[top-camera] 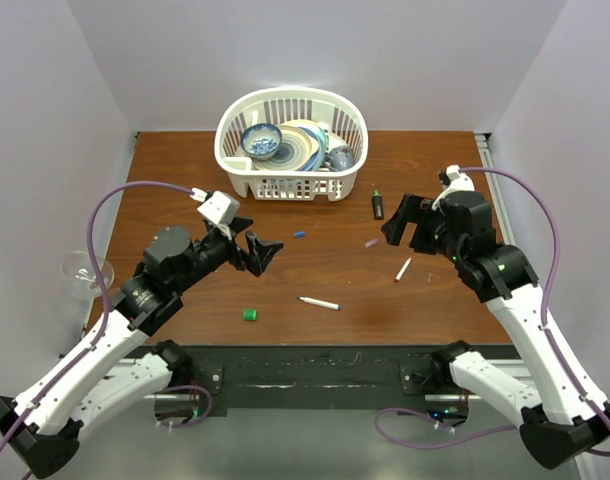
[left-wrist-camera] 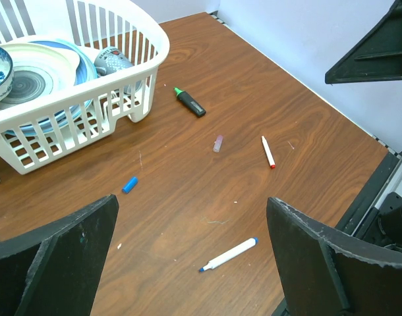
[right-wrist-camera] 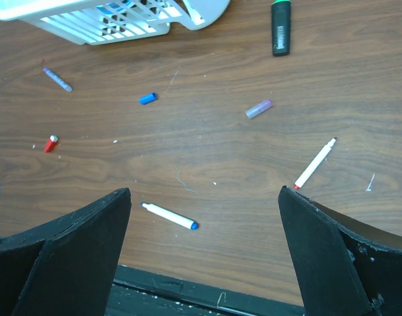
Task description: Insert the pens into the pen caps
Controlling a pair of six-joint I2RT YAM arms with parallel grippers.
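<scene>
Pens: your blue-tipped pen (top-camera: 318, 302) lies near centre on the counter (top-camera: 185, 190), red-tipped pen (top-camera: 403, 268) to its right, black marker (top-camera: 378, 205) farther back.
Caps: blue cap (top-camera: 299, 235) and green cap (top-camera: 250, 314) loose, apart from the pens.
Left fingers (left-wrist-camera: 69, 260): spread wide, empty.
Right fingers (right-wrist-camera: 339, 257): spread wide, empty.

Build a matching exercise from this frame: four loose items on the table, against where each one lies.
Items:
1. black marker
2. green cap
3. blue cap
4. red-tipped pen

Places:
A. nearest the front edge of the table
B. in front of the middle of the basket
C. right of the basket, farthest back of the four
D. on the right side, nearer the arms than the marker

Pairs: 1-C, 2-A, 3-B, 4-D
</scene>
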